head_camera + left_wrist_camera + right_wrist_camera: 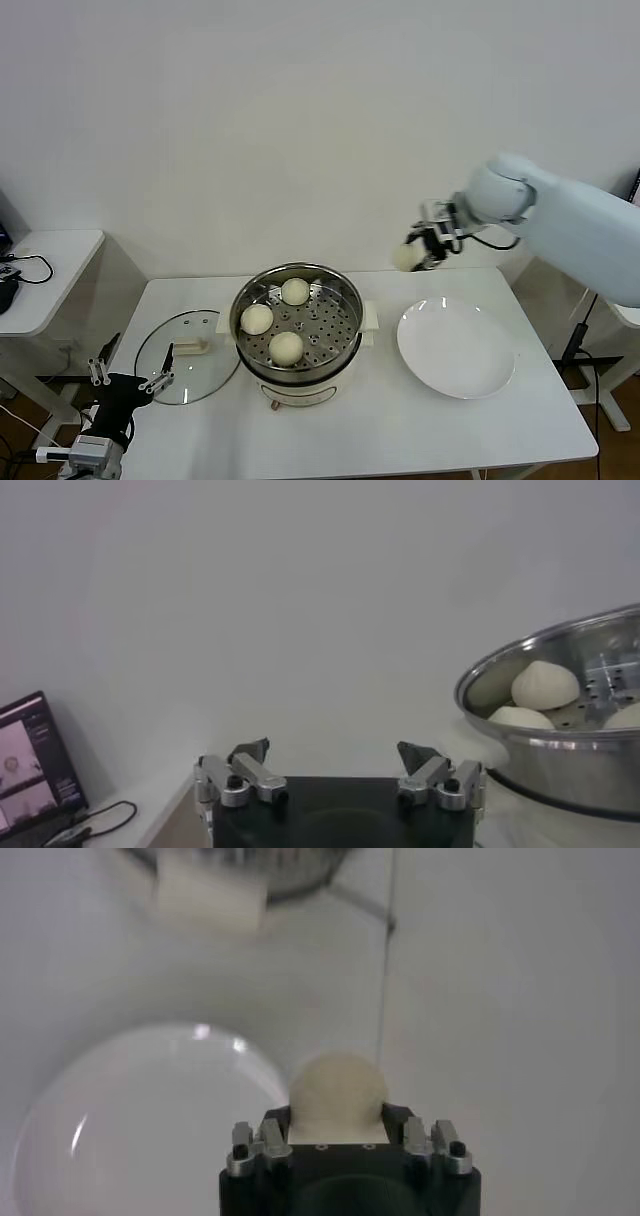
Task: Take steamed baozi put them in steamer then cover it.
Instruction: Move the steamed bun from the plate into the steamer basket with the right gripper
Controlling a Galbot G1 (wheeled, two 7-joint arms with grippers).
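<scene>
Right gripper (417, 254), fingers clamped across the fourth baozi (406, 258) at 2 o'clock of steamer (297, 318); bun judged soft, light, dentable; left gripper (128, 376) idle, fingers apart.

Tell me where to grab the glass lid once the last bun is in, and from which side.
Grip the cream-white handle at the centre of the cover, coming straight down from above. The lid lies flat on the table, handle up, left of the steamer, nearest the open left gripper; its thin rim offers little to pinch.
</scene>
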